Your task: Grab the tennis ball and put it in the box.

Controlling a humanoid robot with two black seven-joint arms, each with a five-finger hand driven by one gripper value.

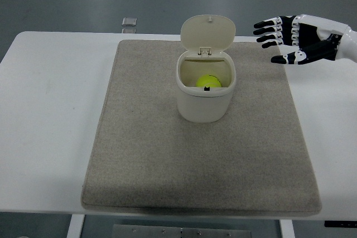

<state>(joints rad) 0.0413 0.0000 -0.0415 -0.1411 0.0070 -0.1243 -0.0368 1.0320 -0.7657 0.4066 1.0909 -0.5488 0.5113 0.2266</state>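
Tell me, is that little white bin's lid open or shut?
Open: the lid stands tipped back behind the bin, and the tennis ball shows inside.

The ball lies in the box, which stands on the mat covering the surface. The right hand hangs behind and right of the box.

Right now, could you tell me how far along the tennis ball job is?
It looks essentially done: the tennis ball sits inside the box, whose lid stands open on the grey mat. Nothing is in hand; the right hand hovers to the box's right, above the mat's far corner, fingers spread and holding nothing. At most, the arm's retreat remains. The left arm is out of view.
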